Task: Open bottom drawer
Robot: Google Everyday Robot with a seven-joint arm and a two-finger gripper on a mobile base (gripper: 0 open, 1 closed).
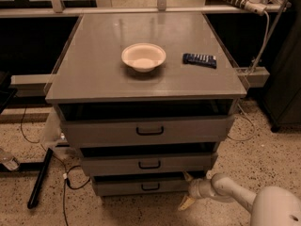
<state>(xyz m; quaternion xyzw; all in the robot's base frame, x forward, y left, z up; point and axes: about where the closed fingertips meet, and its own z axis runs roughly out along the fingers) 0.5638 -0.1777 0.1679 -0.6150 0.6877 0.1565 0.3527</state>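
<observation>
The bottom drawer is the narrowest grey front of the cabinet, low near the floor, with a small black loop handle at its centre. It sits slightly out from under the middle drawer. My gripper is at the drawer's right end, to the right of the handle. It is open, with one yellowish finger up by the drawer's top right corner and the other down near the floor. The white arm comes in from the lower right.
The top drawer is the widest front. A cream bowl and a dark blue packet lie on the cabinet top. A black bar and cables lie on the speckled floor at the left.
</observation>
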